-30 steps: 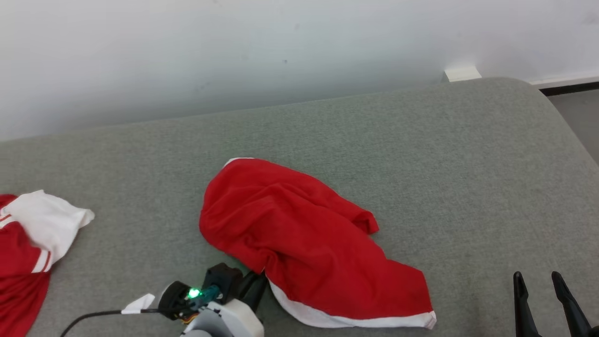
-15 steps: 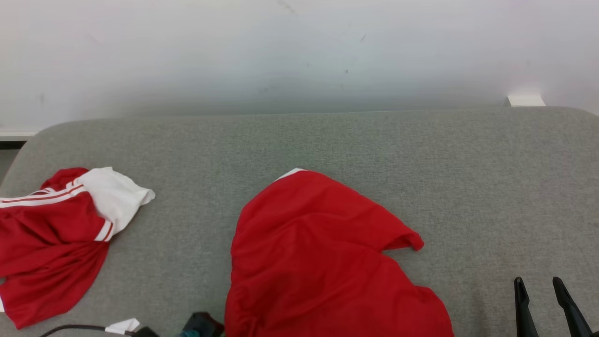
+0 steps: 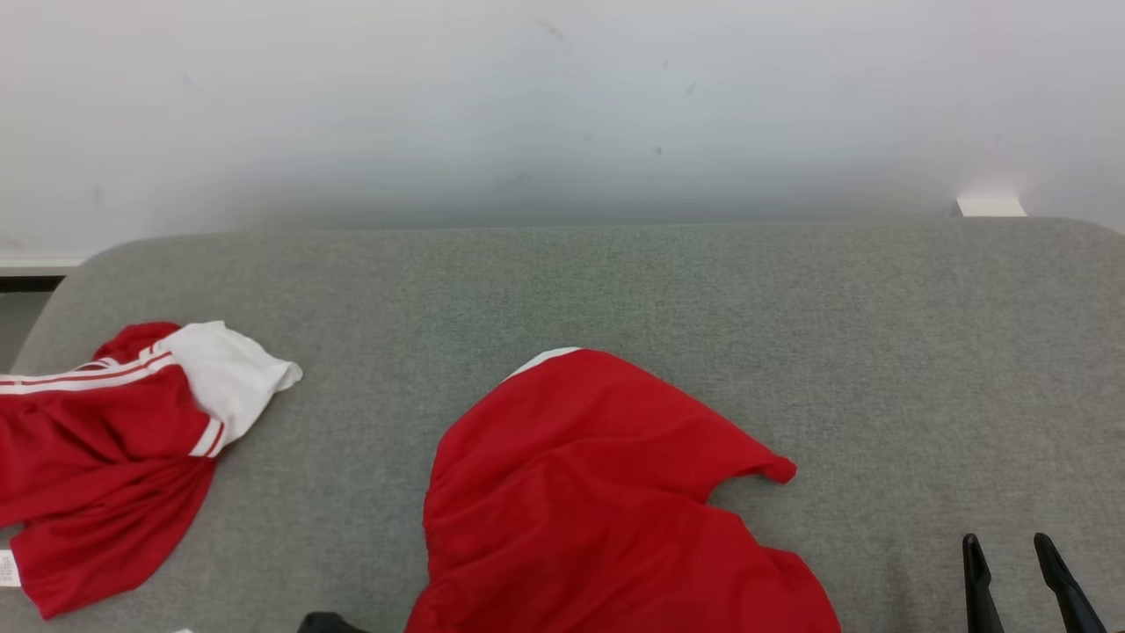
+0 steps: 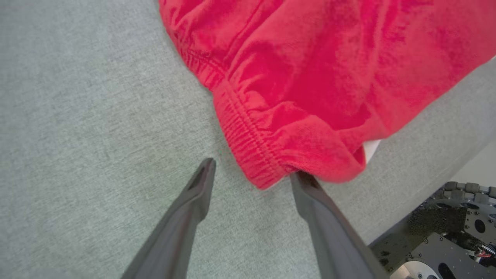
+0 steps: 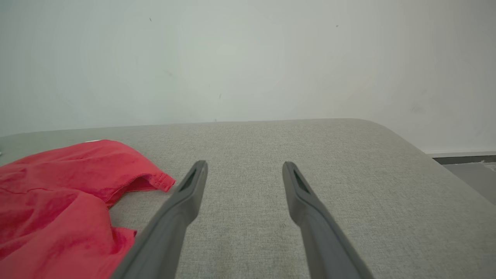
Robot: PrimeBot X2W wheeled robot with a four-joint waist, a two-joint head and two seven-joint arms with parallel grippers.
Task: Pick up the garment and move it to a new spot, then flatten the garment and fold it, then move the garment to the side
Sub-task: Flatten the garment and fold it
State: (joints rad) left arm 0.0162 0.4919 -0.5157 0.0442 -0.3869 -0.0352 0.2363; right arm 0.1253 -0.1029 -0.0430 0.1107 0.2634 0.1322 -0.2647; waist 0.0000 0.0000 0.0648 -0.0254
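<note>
A broad grey fabric cushion [image 3: 615, 281] spans the scene, its far corners rounded. Behind it rises a plain pale wall [image 3: 527, 105] with a few faint marks. On the cushion's left end lies a crumpled red jersey [image 3: 97, 466] with white stripes, its white sleeve [image 3: 233, 378] spread toward the right. A small white block [image 3: 990, 207] sits at the far right where cushion meets wall. A dark skirting strip [image 3: 31, 283] runs along the wall's foot at far left.
</note>
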